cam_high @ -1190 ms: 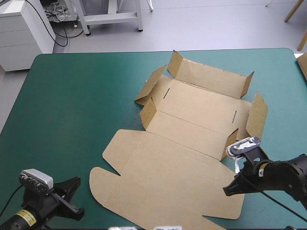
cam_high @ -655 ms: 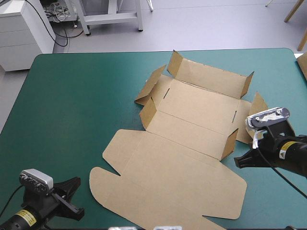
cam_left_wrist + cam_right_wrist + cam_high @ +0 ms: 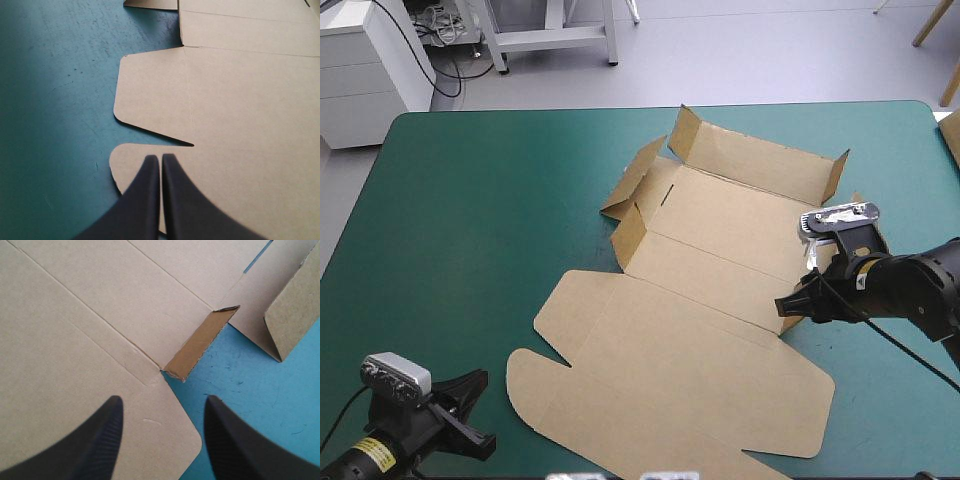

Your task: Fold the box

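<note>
Right end effector (image 3: 164,400) hovers open, a raised corner flap (image 3: 200,342) of the brown box (image 3: 710,250) just ahead. Left end effector (image 3: 160,159), closed, faces the flat lid (image 3: 240,125). Walls partly raised, untucked: most folding remains.

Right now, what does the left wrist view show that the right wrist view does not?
Only left wrist: the left tool, shut, with a flat rounded tab of the box ahead. Only right wrist: the right tool, open, a small raised flap ahead of it. Both: flat brown board on the teal-green cover.
</note>
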